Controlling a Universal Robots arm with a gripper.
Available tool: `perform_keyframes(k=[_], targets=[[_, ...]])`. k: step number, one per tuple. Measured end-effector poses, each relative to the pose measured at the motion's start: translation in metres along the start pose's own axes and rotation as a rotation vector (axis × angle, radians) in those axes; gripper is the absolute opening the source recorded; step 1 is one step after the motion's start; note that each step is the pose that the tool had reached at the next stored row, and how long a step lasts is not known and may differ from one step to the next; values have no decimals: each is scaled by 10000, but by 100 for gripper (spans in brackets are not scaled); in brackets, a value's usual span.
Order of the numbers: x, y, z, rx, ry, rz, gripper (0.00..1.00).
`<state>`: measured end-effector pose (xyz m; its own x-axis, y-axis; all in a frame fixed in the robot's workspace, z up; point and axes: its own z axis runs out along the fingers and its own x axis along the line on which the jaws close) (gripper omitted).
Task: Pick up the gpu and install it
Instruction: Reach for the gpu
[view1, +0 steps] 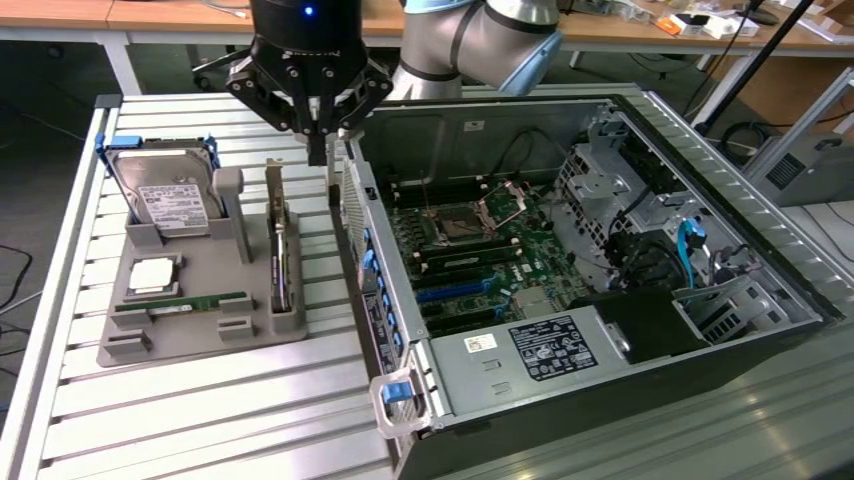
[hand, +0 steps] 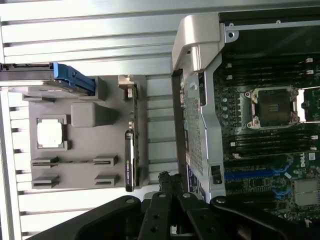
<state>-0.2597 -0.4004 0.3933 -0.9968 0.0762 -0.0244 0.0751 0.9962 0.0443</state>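
Over the slatted table (view1: 200, 420), beside the case (view1: 350, 205) wall, my tool (view1: 318, 150) hangs pinched shut and empty. The gpu (view1: 278, 255) stands on edge in the grey holder (view1: 200, 332) below me, at the end nearest the case. A clean grip, I judge, needs my jaws square across its thin top edge.

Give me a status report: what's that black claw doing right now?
Status: black gripper shut, empty, hovering by the open computer case's wall; dark flat gpu card upright on edge in grey plastic tray, untouched; nothing between them.
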Motion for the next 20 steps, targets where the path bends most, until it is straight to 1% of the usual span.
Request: perform_keyframes(k=[20], targets=[[47, -11, -1, -1, -1, 0, 11]])
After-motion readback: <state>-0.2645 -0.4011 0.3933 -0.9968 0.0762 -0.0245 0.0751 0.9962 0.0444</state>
